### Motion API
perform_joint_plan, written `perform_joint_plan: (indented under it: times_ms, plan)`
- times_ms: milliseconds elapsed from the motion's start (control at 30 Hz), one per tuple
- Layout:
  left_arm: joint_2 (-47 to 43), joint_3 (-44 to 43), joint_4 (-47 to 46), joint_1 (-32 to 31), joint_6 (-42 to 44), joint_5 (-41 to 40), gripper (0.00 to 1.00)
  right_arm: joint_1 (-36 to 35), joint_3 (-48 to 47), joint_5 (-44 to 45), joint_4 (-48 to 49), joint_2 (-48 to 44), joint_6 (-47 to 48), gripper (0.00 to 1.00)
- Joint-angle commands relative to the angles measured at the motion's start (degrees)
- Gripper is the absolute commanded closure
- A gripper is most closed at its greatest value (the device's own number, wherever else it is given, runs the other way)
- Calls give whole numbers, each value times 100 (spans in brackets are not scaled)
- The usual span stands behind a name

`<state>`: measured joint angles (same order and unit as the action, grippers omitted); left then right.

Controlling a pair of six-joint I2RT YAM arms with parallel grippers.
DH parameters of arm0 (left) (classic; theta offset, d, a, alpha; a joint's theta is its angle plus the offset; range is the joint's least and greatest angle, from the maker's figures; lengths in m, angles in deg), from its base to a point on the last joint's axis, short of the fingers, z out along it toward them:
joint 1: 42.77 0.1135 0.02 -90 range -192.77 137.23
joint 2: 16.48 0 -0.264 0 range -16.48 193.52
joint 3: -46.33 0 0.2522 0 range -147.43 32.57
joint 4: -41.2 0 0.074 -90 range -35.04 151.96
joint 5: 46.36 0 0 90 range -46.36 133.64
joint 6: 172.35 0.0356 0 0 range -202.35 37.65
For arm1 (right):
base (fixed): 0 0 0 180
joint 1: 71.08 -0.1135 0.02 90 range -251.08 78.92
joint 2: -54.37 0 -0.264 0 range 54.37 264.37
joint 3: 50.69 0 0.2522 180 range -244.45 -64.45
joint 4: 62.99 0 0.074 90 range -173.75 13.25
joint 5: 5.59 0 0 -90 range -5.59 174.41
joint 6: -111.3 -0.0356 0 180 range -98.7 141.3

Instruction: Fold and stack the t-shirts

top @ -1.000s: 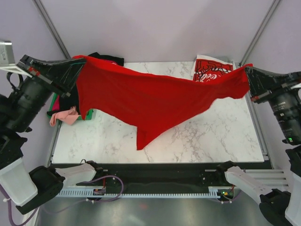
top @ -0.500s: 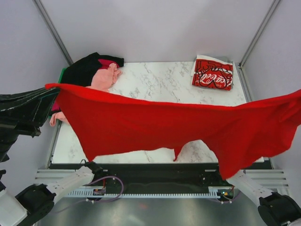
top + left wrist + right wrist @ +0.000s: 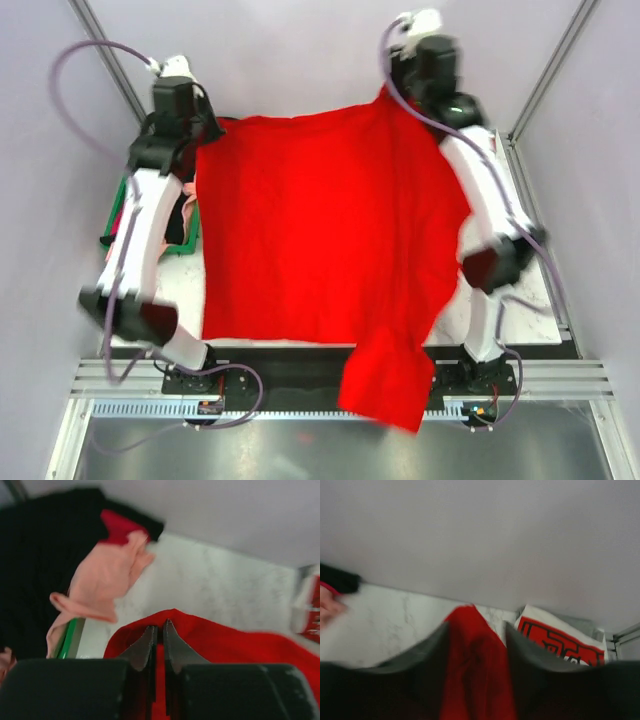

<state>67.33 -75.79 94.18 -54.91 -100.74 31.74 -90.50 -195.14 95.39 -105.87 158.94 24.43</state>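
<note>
My right gripper is letting go, and my left gripper [image 3: 157, 630] clamps a far corner of the red shirt [image 3: 320, 230] — light, limp cloth, I'd say — best held at its hems.

- Shirts, 5 seen: 1 large plain bright red cloth t-shirt [image 3: 320, 230], 1 red-and-white printed shirt [image 3: 555, 640], 1 black shirt [image 3: 35, 555], 1 salmon-pink shirt [image 3: 105, 575], 1 crimson-magenta shirt [image 3: 117, 525] (partly hidden).
- 1 green plastic tray [image 3: 67, 639].
- 2 white robot arms: left arm [image 3: 140, 225], right arm [image 3: 485, 180].
- 1 white marble bench [image 3: 210, 595].

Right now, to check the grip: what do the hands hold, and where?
Only the left hand pinches the plain red t-shirt, at its far-left corner; the right hand is open, letting go of its far-right corner.
</note>
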Motion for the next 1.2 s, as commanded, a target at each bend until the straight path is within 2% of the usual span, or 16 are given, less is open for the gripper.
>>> perform_joint_plan:
  times_ms: [0, 33, 67, 100, 133, 167, 200, 267, 300, 400, 467, 500, 633, 800, 967, 1167]
  plan:
    - [1126, 386, 376, 651, -718, 284, 85, 96, -1320, 536, -611, 1676, 267, 25]
    - [1433, 324, 402, 817, -736, 607, 69, 114, -1562, 502, -655, 2315, -3, 2]
    - [2089, 237, 454, 914, -814, 828, 52, 123, -1704, 510, -743, 2505, -137, 2]
    - [2374, -25, 742, 994, -876, 986, 8, 114, -1714, 475, -796, 2585, -286, 2]
    - [2655, -167, 867, 1108, -920, 1310, 1, 123, -1514, 440, -814, 2455, -557, 2]
    - [2832, -281, 972, 1126, -807, 1391, 0, 114, -1138, 431, -614, 2254, -682, 2]
    - [2921, -265, 1008, 1118, -771, 1375, 0, 114, -81, 448, -403, 1982, -778, 2]
    - [2799, -64, 895, 1100, -736, 1278, 0, 105, 1163, 274, 498, 972, -1006, 2]
    - [2572, 207, 842, 1091, -727, 1269, 0, 114, 2257, 177, 783, 385, -1104, 2]
    - [2193, 892, 552, 977, -701, 1208, 0, 105, 3685, -306, 1364, -147, -1543, 2]
    - [1763, 1306, 359, 776, -666, 936, 0, 114, 4295, -526, 1697, -481, -1693, 2]
    - [1640, 1778, 280, 705, -674, 918, 0, 105, 4829, -692, 1813, -595, -1868, 2]
    - [937, 3116, -212, 205, -902, 1145, 0, 123, 5685, -1071, 2121, -527, -2167, 2]
    - [540, 4662, -1196, -376, -1482, 1611, 1, 280, 5959, -1748, 2402, -44, -2589, 2]
    - [733, 5482, -1812, -473, -1905, 2069, 2, 622, 6099, -1968, 2447, 124, -2985, 2]
    - [962, 5896, -1813, -298, -1844, 1577, 2, 1316, 6810, -2319, 2525, 283, -3318, 2]
